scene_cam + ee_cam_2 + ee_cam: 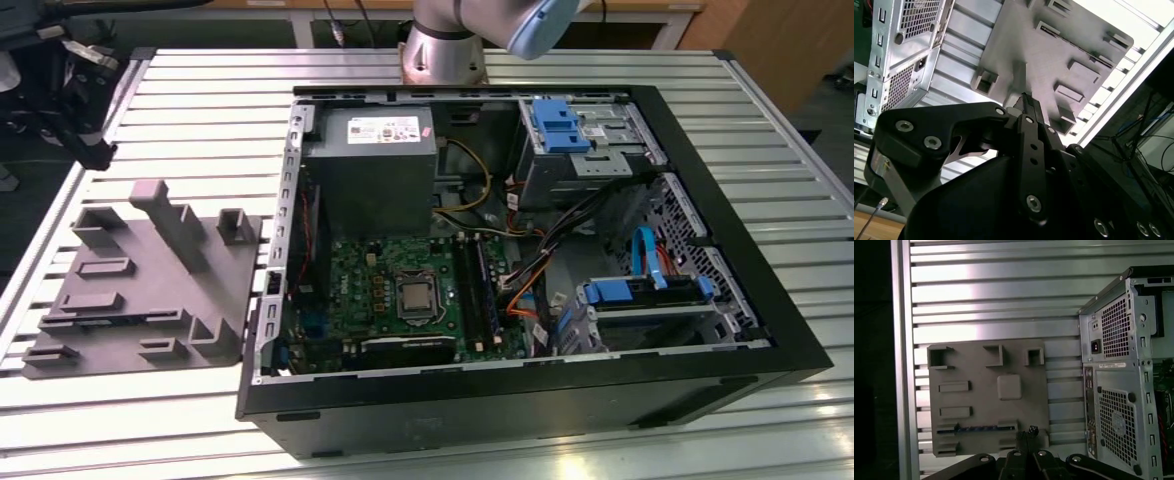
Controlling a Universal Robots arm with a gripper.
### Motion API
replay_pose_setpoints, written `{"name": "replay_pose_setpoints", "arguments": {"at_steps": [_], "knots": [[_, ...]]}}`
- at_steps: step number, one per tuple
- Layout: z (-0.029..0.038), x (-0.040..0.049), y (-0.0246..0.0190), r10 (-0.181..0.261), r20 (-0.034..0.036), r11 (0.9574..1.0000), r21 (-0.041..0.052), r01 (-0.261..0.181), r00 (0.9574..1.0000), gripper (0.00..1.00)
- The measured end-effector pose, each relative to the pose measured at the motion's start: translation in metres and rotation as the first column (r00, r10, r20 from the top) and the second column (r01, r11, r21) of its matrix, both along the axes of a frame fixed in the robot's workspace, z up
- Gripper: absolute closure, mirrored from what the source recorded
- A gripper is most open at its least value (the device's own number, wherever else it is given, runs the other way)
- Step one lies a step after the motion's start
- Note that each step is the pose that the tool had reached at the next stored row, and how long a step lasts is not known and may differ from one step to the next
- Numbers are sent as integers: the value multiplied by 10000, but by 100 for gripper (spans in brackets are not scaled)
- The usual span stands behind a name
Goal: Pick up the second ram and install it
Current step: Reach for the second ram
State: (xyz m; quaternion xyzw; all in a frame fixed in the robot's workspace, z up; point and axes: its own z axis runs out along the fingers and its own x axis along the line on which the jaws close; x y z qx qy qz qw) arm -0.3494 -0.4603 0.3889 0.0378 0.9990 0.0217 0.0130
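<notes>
Hanging over the grey fixture plate (1019, 365), the jaws look drawn together with nothing between them, and their tips point at the plate's nearer edge in both wrist views. The second ram (976, 428) sits well below the jaws and off to one side, not close to the tips. It lies lengthwise in one of the plate's narrow slots. The slot probably keeps the thin stick on its edge and square, so that its long sides can be pinched instead of lying flat on the slatted surface (994, 300). The plate lies just beside the open computer case (1114, 390), likely to keep the carry to the motherboard (387, 290) short. By this reading the stick is untouched and not yet lifted.
</notes>
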Motion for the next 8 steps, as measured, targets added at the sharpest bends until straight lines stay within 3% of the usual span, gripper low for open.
{"name": "replay_pose_setpoints", "arguments": {"at_steps": [8], "knots": [[-34, -87, -15, 1, 1, 10000, 1, -1, 10000, 89]]}}
